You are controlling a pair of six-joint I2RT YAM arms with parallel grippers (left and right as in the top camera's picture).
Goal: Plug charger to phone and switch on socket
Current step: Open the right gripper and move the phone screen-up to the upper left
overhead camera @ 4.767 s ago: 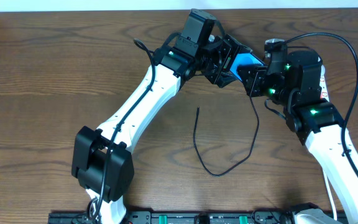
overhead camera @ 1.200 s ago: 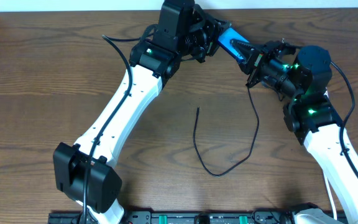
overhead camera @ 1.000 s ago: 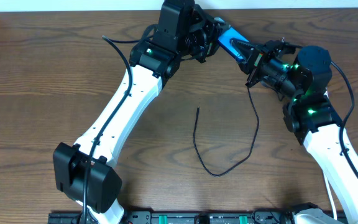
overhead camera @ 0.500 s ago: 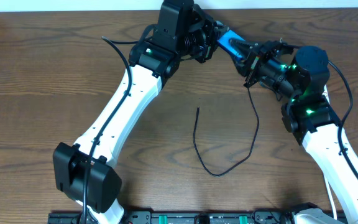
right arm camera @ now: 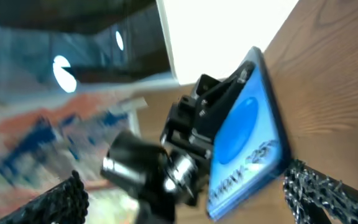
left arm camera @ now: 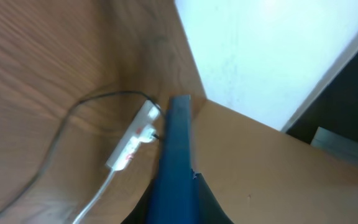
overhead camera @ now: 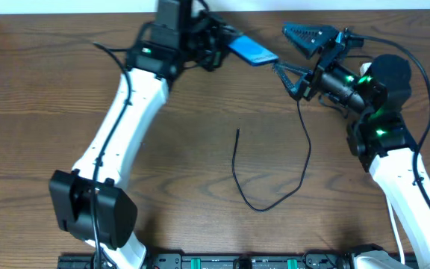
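A brown wooden table (overhead camera: 51, 112) meets a white wall (overhead camera: 88, 6).

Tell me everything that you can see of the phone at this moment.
The phone is a slim rectangle with a black frame and a bright blue screen with blurred white lettering. The left gripper clamps one end, holding it tilted over the far side of the table. The open right gripper stands at its free end, not gripping it.

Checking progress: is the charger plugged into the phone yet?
Out. The charger lies loose on the table, its tip well apart from the phone in the left gripper.
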